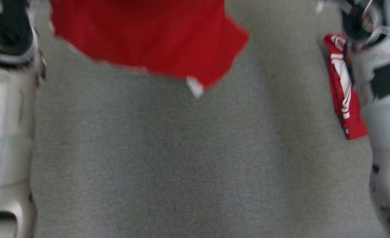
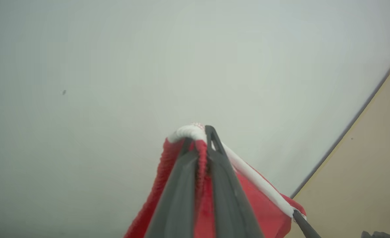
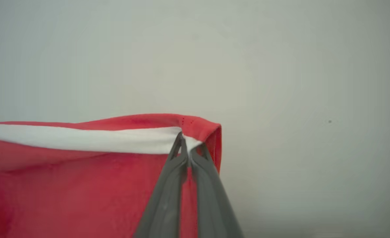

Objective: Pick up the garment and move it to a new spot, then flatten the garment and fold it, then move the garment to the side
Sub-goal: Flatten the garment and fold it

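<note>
Over the grey surface (image 1: 181, 165), the red garment (image 1: 142, 36) hangs, white-edged

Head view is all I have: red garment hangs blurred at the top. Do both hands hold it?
Observer: Yes for one: the left hand is shut on the garment, pinching its white band.
Operator: And the other?
Observer: The right hand is shut on the same band, at a corner where the red cloth folds over.
Operator: Band slack between them?
Observer: It looks pulled straight: in the right wrist view it runs in an even line away from the fingertips to the picture's edge.
</note>
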Controlling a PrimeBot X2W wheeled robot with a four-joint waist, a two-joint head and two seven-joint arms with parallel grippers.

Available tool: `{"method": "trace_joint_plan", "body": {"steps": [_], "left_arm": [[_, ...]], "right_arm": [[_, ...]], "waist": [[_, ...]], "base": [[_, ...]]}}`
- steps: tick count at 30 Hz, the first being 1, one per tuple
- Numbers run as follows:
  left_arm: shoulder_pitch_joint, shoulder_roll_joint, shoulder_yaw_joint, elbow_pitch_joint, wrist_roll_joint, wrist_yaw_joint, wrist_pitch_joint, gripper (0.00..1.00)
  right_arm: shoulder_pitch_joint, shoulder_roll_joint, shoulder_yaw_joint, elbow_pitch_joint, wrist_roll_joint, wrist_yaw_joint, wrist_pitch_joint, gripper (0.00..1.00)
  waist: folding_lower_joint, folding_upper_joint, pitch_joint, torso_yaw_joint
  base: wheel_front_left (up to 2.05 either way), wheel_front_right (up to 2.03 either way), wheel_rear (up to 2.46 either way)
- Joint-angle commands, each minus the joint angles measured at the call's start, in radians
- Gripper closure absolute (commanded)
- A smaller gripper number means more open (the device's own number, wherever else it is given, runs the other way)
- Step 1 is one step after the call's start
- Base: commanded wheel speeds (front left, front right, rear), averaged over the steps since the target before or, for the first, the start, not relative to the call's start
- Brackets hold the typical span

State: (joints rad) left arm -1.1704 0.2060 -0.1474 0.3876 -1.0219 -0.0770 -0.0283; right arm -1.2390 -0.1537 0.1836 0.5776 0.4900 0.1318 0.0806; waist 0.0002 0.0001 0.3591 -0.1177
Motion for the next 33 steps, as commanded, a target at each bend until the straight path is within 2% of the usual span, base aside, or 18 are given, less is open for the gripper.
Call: {"method": "trace_joint_plan", "body": {"steps": [1,8,11,15,23,29,33], "left_arm": [[-0.046,0.013,0.005,-0.003,0.025,0.005,-0.015,1.00],[-0.202,0.034,0.016,0.003,0.067,-0.020,-0.107,1.00],[-0.205,0.035,0.019,0.004,0.062,-0.035,-0.155,1.00],[-0.121,0.030,0.002,0.014,0.035,-0.050,-0.189,1.00],[0.117,0.018,-0.075,-0.033,-0.058,-0.052,-0.213,1.00],[0.360,0.054,-0.141,-0.101,-0.107,-0.052,-0.229,1.00],[0.507,0.068,-0.155,-0.125,-0.142,-0.052,-0.234,1.00]], "right_arm": [[-0.053,0.004,-0.019,0.022,-0.018,-0.003,-0.044,1.00],[-0.256,0.032,-0.094,0.097,-0.103,-0.003,-0.296,1.00],[-0.274,0.035,-0.100,0.104,-0.133,-0.003,-0.333,1.00],[-0.216,0.040,-0.067,0.134,-0.146,-0.003,-0.343,1.00],[-0.013,0.002,0.037,0.107,-0.049,-0.003,-0.339,1.00],[0.263,-0.071,0.065,-0.028,0.078,-0.003,-0.231,1.00],[0.473,-0.115,0.021,-0.138,0.098,-0.003,-0.125,1.00]], "waist": [[-0.0002,-0.0001,0.227,-0.058],[-0.0002,-0.0001,0.322,-0.045],[-0.0002,-0.0001,0.328,-0.037],[-0.0002,-0.0001,0.309,-0.026],[-0.0002,-0.0001,0.196,0.000],[-0.0002,-0.0001,0.060,0.011],[-0.0002,-0.0001,-0.023,0.011]], "base": [[0.00,0.00,0.00],[0.00,0.00,0.00],[0.00,0.00,0.00],[0.00,0.00,0.00],[0.00,0.00,0.00],[0.00,0.00,0.00],[0.00,0.00,0.00]]}}
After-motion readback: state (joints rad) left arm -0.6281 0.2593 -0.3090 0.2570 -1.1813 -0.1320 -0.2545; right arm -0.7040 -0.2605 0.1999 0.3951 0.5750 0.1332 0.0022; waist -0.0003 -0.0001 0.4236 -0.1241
